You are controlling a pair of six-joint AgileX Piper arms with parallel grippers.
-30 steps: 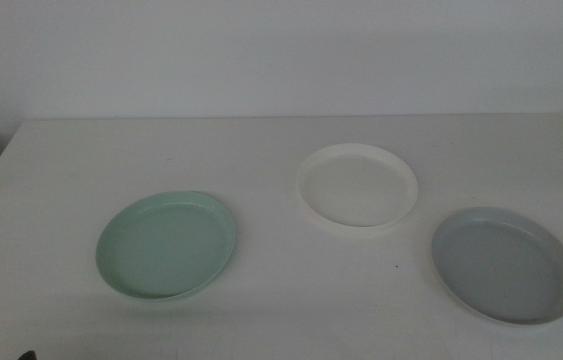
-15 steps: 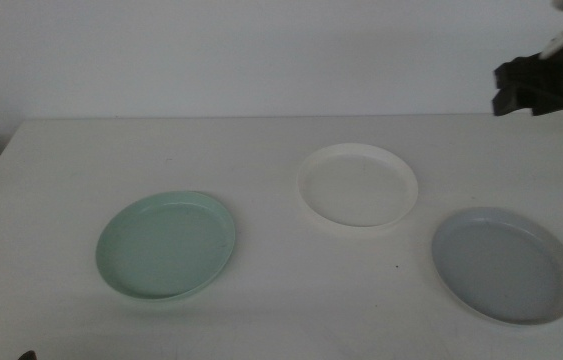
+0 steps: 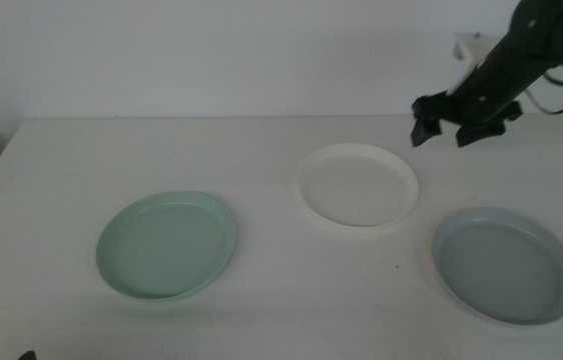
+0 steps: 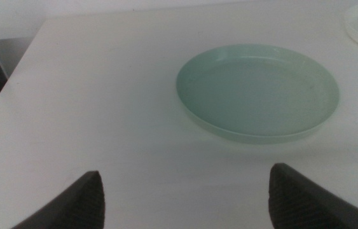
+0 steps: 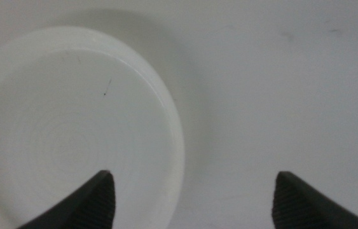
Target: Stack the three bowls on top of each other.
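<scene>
While empty, right claw (image 3: 443, 128) spread wide above table (image 3: 261, 150) beside white bowl (image 3: 358, 186); left claw (image 4: 185, 197) likewise.

The desk (image 3: 261, 160) is plain white. On it lie a mint green bowl (image 3: 166, 245), a white bowl (image 3: 357, 186) and a pale grey bowl (image 3: 505, 265), all unpatterned. The right claw (image 3: 443, 131) is black.
</scene>
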